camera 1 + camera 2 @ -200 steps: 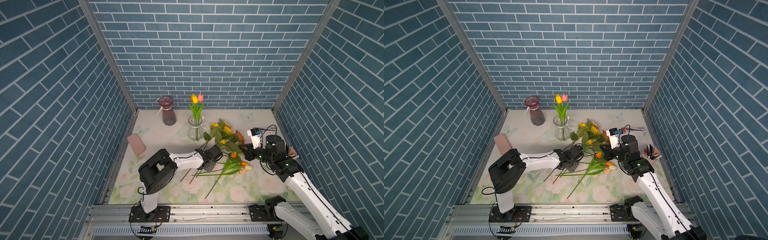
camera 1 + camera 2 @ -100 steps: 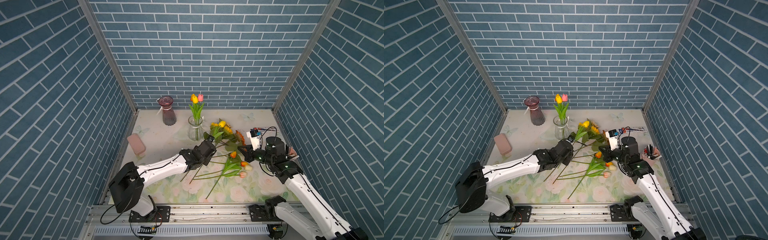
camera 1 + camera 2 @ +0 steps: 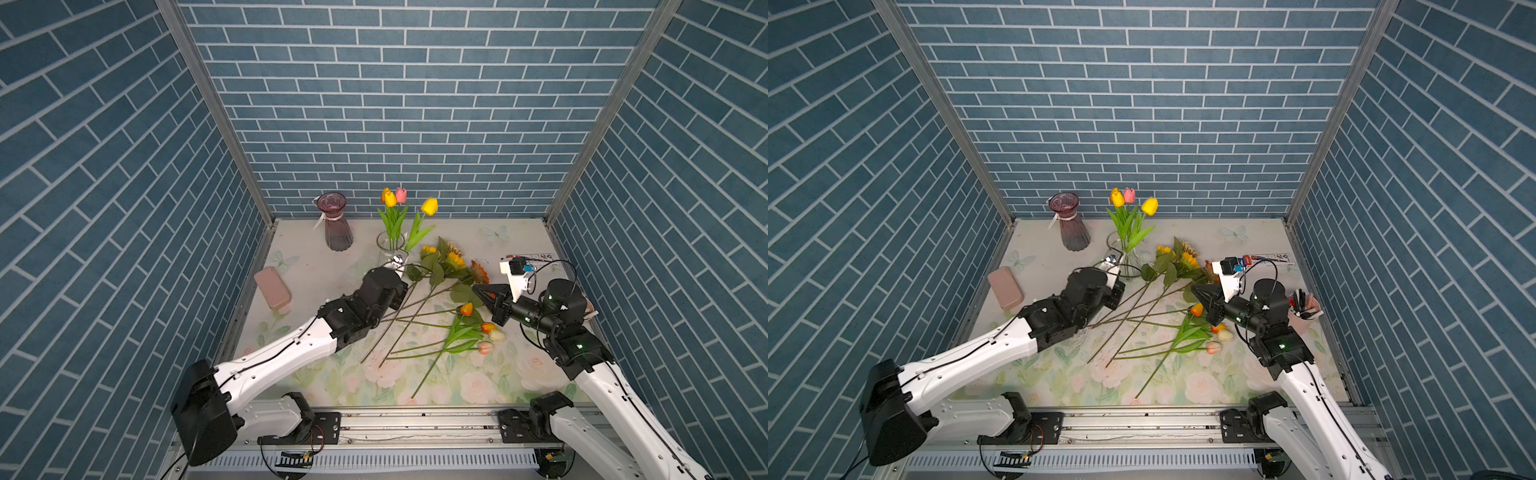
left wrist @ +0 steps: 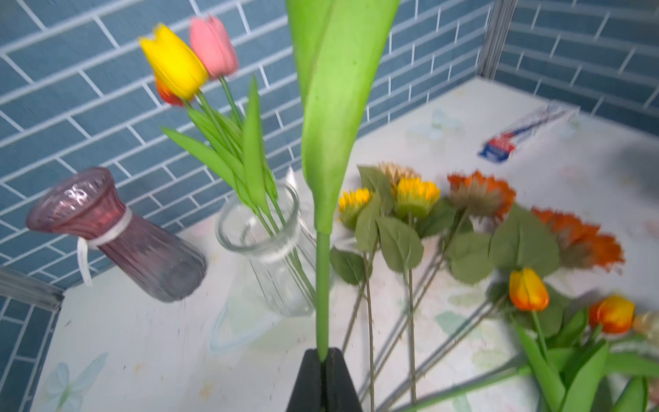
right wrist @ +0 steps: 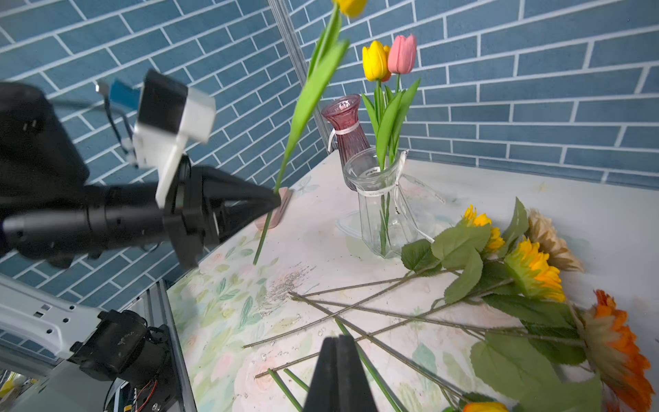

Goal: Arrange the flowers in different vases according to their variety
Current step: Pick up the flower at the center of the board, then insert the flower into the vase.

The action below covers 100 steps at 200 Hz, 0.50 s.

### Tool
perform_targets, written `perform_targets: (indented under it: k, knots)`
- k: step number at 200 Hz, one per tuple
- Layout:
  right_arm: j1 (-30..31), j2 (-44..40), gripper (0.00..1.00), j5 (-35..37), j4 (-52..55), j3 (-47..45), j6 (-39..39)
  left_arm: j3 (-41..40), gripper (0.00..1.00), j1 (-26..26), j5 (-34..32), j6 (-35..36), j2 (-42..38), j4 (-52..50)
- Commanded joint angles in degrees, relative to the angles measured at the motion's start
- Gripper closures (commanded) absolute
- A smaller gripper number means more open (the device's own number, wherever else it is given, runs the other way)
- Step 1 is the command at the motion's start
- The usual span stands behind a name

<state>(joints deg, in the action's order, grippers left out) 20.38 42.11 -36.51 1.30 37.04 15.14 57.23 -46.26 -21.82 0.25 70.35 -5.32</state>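
My right wrist view shows the stem's tail below the left gripper (image 5: pixel 276 197); the left wrist view hides it. Jaws clamp the yellow tulip (image 5: pixel 313 92) bud-up, beside the clear vase (image 5: pixel 383 214).

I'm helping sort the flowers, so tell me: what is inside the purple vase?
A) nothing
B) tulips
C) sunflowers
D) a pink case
A: the purple vase stands with no stems in it, while the tulips that are already in a vase sit in the clear vase.
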Motion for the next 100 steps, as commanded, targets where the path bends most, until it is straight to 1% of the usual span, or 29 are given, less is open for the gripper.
perform_targets:
  k: [1,20,36,68,79,100]
  knots:
    - [0.34,-1.06,1.0,-2.52,-5.78,-1.13,1.83,3.66,1.0,6.41,9.38,5.7,0.6,10.57]
    - [0.36,-0.99,1.0,-3.67,-7.07,-1.25,1.57,5.77,1.0,10.07,14.67,8.2,2.74,17.44]
    - [0.45,-0.55,1.0,-5.27,-8.49,-1.0,1.39,6.8,1.0,13.61,20.05,7.82,4.84,24.87]
    - [0.86,0.63,1.0,-4.46,-8.43,1.15,-0.73,7.24,1.0,20.04,27.51,1.77,10.77,43.22]
    - [0.95,1.15,1.0,-4.09,-8.06,2.09,-1.35,8.29,1.0,21.3,29.51,-0.36,13.45,47.12]
    - [0.98,2.48,1.0,-3.27,-6.65,3.84,-2.26,10.45,1.0,22.25,31.88,-3.5,18.55,51.58]
